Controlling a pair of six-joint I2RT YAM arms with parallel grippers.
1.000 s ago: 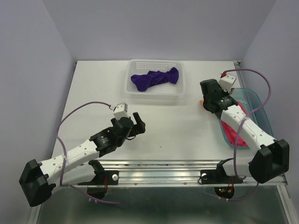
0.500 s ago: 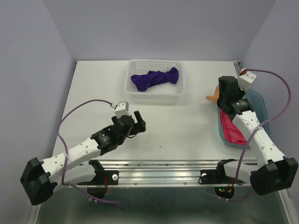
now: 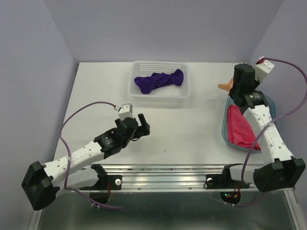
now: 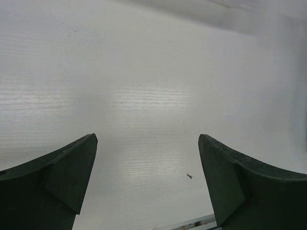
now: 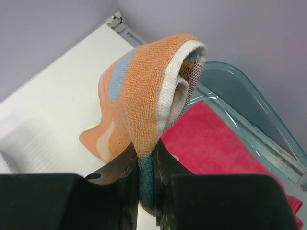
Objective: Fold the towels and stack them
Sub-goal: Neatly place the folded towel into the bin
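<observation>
My right gripper (image 5: 146, 158) is pinched tight on the orange towel (image 5: 144, 96), which hangs bunched from my fingers in the air above the far end of the teal tray (image 3: 269, 106), close to the table's (image 3: 192, 129) right edge. The pink towel (image 3: 240, 127) lies flat inside that tray. The purple towel (image 3: 158, 80) sits crumpled in the white basket (image 3: 160, 97) at the middle of the far edge. My left gripper (image 4: 146, 139) is spread wide over bare tabletop toward the near-left, holding nothing.
</observation>
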